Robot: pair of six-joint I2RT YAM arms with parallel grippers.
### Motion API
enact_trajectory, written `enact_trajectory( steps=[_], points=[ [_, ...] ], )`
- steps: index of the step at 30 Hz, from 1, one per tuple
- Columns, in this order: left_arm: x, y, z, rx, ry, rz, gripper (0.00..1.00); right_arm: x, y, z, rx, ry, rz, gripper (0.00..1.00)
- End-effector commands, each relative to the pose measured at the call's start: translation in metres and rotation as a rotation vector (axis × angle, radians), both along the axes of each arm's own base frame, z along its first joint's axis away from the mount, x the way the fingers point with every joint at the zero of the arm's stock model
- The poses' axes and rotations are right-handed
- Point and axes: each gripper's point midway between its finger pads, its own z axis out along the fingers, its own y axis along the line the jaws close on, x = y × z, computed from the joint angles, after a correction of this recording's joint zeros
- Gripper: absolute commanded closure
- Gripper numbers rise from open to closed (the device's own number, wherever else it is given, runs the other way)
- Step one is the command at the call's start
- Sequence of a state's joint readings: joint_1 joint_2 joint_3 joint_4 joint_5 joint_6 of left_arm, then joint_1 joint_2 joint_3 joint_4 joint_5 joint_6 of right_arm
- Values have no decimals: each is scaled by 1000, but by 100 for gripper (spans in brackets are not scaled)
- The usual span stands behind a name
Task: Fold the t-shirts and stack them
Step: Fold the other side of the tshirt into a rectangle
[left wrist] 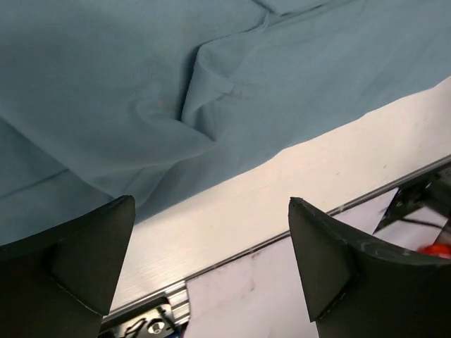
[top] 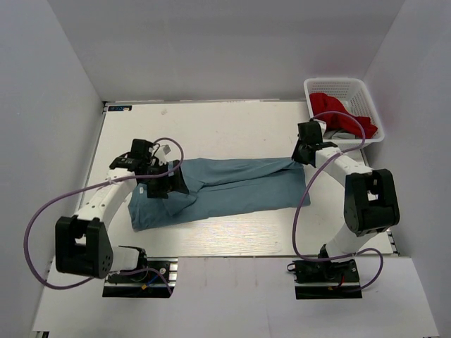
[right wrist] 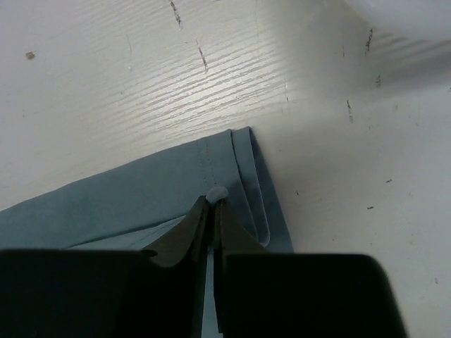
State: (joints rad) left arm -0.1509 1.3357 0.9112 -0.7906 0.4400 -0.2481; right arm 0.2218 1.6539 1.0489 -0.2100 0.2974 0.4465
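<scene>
We see one grey-blue t-shirt lying flat across the middle of the pale desk. It is folded lengthwise into a long band that runs from the left arm over to the right arm. Its left end is wider and somewhat bunched, reaching toward the near edge of the desk. Its right end narrows to a folded corner.

The left tool hangs over that bunched left end with its jaws spread wide. In the left wrist view its two dark fingers stand far apart with nothing between them. Past them we see rumpled blue cloth, with a raised crease running through it, and a strip of bare desk at the shirt's edge.

The right tool is closed on the shirt's right corner. In the right wrist view its slim fingertips press together on the layered hem (a small nub of fabric peeks out right at the tips), and the stacked fold edges show just beside them.

At the far right corner of the desk sits a white lattice basket, apart from the shirt. It holds a red cloth, and we can make out something grey beneath that.
</scene>
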Motion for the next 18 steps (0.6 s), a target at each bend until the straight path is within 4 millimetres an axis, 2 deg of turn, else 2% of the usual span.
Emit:
enact_trajectory(
  steps=[1, 2, 3, 4, 5, 8, 9, 10, 11, 12, 13, 14, 15, 16, 17, 18],
  points=[
    [2, 6, 31, 6, -85, 92, 0, 0, -10, 20, 0, -45, -62, 91],
    [5, 9, 36, 17, -87, 139, 0, -4, -17, 19, -29, -34, -89, 85],
    [7, 21, 31, 82, -82, 200, 0, -10, -22, 22, -40, -31, -110, 72],
    [7, 28, 34, 110, -82, 243, 0, -12, -24, 23, -42, -29, -126, 48],
    [8, 35, 32, 129, -65, 302, 0, -14, -28, 23, -54, -30, -138, 41],
    [9, 71, 16, 288, -19, 511, 0, -20, -27, 32, -47, -44, -129, 30],
    [11, 76, 15, 304, -19, 560, 0, -22, -27, 40, -41, -63, -130, 26],
    [5, 79, 3, 326, 18, 575, 0, -23, -26, 41, -34, -62, -126, 26],
    [11, 81, 2, 329, -6, 601, 0, -24, -24, 45, -24, -70, -104, 15],
    [14, 80, -3, 317, -3, 625, 4, -24, -20, 46, -17, -83, -84, 10],
    [17, 80, -8, 312, -14, 627, 6, -22, -13, 50, 12, -98, -53, 10],
    [30, 72, -8, 261, -51, 619, 8, -22, -3, 51, 43, -110, 5, 10],
    [35, 69, -8, 236, -67, 625, 14, -17, 3, 56, 60, -143, 37, 10],
    [37, 69, -20, 246, -45, 622, 15, -15, 14, 57, 87, -155, 99, 10],
    [46, 70, -22, 234, -58, 643, 19, -12, 27, 61, 128, -173, 155, 10],
    [47, 68, -27, 231, -42, 636, 27, -12, 34, 58, 147, -165, 196, 10]
  ],
)
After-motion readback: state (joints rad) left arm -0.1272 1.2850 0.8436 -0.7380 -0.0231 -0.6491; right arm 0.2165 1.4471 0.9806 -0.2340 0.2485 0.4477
